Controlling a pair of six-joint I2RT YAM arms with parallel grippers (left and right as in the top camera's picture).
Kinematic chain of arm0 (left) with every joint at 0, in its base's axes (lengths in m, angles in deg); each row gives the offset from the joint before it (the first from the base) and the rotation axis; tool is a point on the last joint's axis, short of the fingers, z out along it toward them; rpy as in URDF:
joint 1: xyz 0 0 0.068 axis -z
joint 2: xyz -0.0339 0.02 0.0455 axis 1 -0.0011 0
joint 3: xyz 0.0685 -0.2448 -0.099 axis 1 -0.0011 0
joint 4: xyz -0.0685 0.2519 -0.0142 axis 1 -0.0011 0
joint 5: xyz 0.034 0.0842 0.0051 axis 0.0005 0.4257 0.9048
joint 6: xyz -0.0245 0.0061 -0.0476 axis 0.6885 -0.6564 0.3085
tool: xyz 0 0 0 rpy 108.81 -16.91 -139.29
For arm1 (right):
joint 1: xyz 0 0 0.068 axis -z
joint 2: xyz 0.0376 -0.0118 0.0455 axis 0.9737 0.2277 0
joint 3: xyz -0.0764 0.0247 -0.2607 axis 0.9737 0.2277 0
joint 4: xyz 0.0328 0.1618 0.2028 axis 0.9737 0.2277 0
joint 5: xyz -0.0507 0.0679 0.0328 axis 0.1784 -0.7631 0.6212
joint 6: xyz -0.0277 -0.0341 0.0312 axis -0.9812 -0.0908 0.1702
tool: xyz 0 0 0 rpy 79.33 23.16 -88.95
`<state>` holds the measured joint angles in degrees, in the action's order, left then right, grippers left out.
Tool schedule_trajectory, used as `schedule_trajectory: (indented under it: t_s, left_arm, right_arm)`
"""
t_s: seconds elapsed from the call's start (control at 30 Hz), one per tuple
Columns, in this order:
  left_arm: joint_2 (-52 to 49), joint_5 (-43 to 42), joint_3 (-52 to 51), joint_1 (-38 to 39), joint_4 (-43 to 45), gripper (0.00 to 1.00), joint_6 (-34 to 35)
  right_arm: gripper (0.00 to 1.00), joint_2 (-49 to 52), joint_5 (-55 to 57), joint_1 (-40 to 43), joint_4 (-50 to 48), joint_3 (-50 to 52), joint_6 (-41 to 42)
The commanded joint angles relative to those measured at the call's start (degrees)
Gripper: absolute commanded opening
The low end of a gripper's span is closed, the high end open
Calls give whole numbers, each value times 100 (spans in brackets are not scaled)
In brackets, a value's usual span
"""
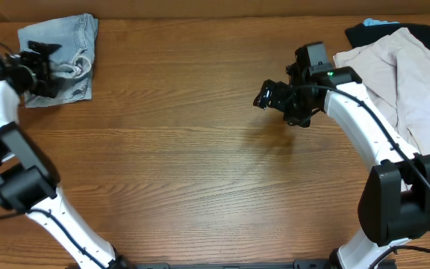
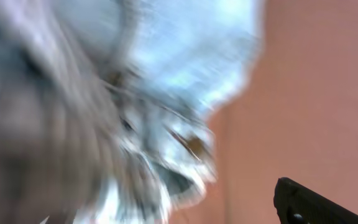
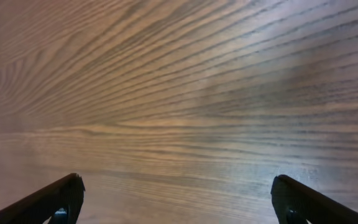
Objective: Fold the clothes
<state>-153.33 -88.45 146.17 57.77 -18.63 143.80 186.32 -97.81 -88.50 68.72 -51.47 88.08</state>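
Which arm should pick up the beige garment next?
Right. The right gripper hangs over bare table beside the beige garment, fingers open and empty. The left gripper is across the table, at the denim shorts.

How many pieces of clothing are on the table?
4: denim shorts at the far left corner, a beige garment at the far right, a black garment partly beneath it, and a blue one peeking out behind. More may be hidden underneath.
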Motion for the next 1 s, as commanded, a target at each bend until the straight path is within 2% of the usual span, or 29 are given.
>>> schedule_trajectory:
  t_s: [0.0,0.23,0.4,0.47,0.57,0.67,0.97]
  left_arm:
    - [968,-1200,37,-238,-356,100,-629]
    - [2326,-304,37,-376,-2398,100,-2039]
    - [3335,455,37,-177,-3244,100,-3244]
    - [3670,1036,37,-22,-3456,100,-3563]
    - [3993,2293,37,240,-3486,100,-3602]
    - [4092,2938,37,374,-3486,100,-3600]
    - [4054,3047,33,404,-3488,100,-3600]
  right_arm:
    - [100,-4,-92,11,295,-651,-177]
    - [100,-225,-186,2,1351,-1707,-411]
    - [100,-754,-160,-144,1991,-2500,-957]
    - [100,-1029,-76,-195,2129,-2793,-1088]
    - [100,-1580,-26,-221,2332,-3200,-1064]
    - [100,-2122,-26,-221,2356,-3311,-1062]
    - [100,-3012,-24,-221,2361,-3309,-1051]
